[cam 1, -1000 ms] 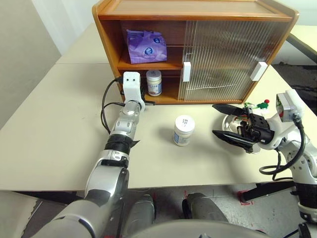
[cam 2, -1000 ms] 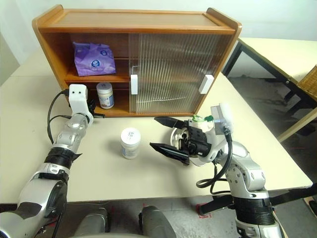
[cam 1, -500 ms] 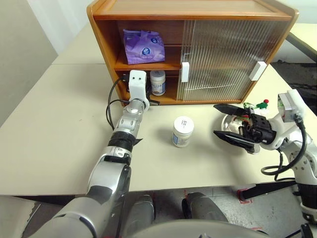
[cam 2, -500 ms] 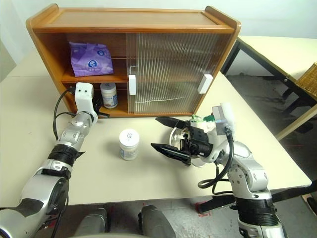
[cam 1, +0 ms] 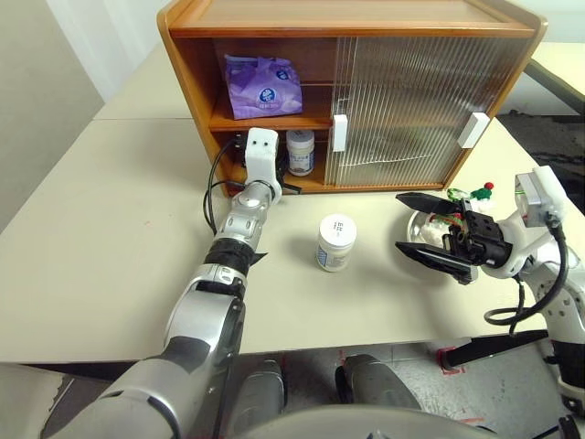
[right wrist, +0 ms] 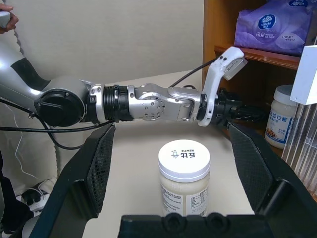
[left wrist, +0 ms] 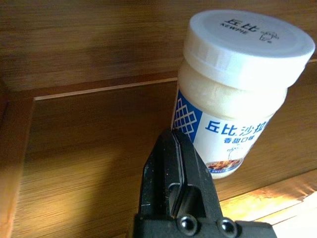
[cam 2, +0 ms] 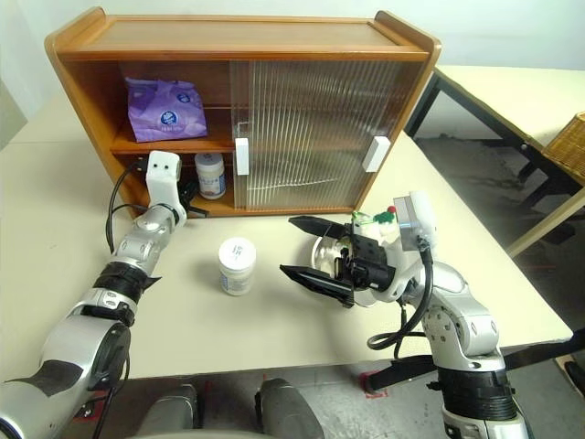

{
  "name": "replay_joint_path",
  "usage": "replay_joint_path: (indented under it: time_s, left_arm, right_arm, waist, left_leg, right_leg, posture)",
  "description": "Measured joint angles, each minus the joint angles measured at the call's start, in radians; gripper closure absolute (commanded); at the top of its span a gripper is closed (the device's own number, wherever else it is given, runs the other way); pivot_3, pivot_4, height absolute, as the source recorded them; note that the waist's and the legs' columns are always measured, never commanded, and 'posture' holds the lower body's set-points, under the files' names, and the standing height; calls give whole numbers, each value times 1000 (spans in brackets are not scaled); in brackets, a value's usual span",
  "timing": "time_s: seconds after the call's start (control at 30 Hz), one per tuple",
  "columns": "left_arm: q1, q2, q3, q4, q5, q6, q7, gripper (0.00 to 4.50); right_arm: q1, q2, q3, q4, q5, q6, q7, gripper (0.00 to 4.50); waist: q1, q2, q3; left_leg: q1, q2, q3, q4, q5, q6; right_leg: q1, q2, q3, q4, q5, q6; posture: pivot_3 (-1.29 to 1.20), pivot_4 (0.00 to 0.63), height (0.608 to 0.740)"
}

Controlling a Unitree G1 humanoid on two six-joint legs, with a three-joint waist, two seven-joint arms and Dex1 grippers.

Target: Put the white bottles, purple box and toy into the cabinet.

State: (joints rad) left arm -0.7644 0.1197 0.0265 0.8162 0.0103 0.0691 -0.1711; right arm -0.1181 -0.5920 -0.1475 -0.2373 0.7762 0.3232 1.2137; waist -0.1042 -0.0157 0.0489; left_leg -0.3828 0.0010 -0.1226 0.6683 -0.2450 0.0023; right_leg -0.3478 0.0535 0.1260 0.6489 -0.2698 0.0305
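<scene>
The cabinet [cam 1: 347, 18] stands at the back with its left half open. The purple box [cam 1: 265, 87] lies on its upper shelf. One white bottle [cam 1: 300, 152] stands on the lower shelf. My left gripper [left wrist: 173, 136] is shut and empty, its tip against that bottle's [left wrist: 237, 89] side. The other white bottle [cam 1: 335, 242] stands upright on the table, between the fingers [right wrist: 94, 168] in the right wrist view but farther off. My right gripper [cam 1: 402, 222] is open, pointing left above a steel bowl [cam 1: 422, 229]. The toy [cam 1: 466, 194] shows as red and green bits behind it.
The ribbed sliding doors [cam 1: 402, 101] with white handles [cam 1: 339, 133] cover the cabinet's right half. The left arm's black cable [cam 1: 212, 187] loops over the table in front of the cabinet's open side. A second table [cam 2: 512, 91] and a wicker chair stand off to the right.
My shut left gripper has moved right along the lower shelf, and the bottle there now stands closer to the sliding door. The right arm has kept still.
</scene>
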Motion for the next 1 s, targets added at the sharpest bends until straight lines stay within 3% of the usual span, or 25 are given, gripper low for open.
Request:
replay_joint_path:
  time_s: [0.37, 1.0]
  left_arm:
    - [-56, -10, -15, 94, 0, -34, -42, 4467]
    - [-60, -21, -14, 100, -4, -45, -92, 4467]
  right_arm:
    - [20, -1, -3, -26, 4, 0, -20, 0]
    - [26, -2, -3, -31, 5, 0, -29, 0]
  waist:
    - [-12, 0, 0]
    - [-20, 0, 0]
  left_leg:
    - [0, 0, 0, 0, 0, 0]
    - [-1, 0, 0, 0, 0, 0]
  right_leg:
    - [0, 0, 0, 0, 0, 0]
    - [0, 0, 0, 0, -1, 1]
  posture:
    - [-242, 45, 740]
    - [-238, 46, 740]
